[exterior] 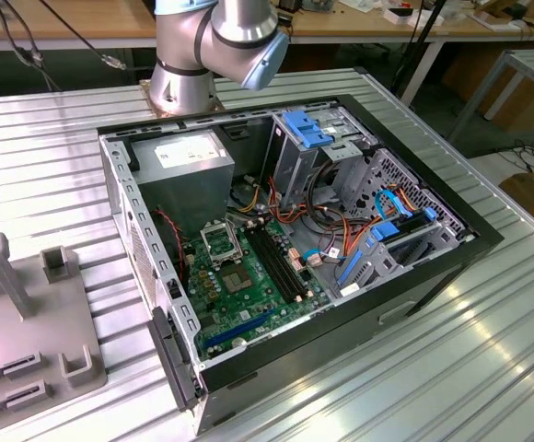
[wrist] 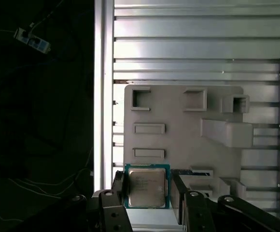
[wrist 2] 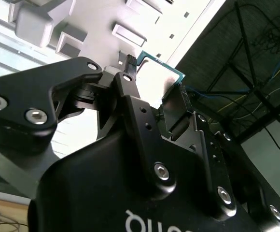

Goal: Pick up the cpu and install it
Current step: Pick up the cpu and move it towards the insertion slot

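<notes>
Ribbed silver metal tabletop (wrist: pixel 178 48) w/ pale grey plastic pocketed tray (wrist: pixel 178 111); green-edged square grey cpu (wrist: pixel 147 189) is clamped by black gripper (wrist: pixel 148 178) above tray edge, dark floor (wrist: pixel 34 121) beyond table rim.

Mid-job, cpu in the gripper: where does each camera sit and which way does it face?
Exterior view: off the arm, high, looking down into the open computer case; the arm's base joints show.
First wrist view: on the wrist, looking down past the gripper onto the grey tray.
Second wrist view: close behind the gripper, looking along its fingers.
Shared: both wrist views show the gripped cpu with the tray behind.
</notes>
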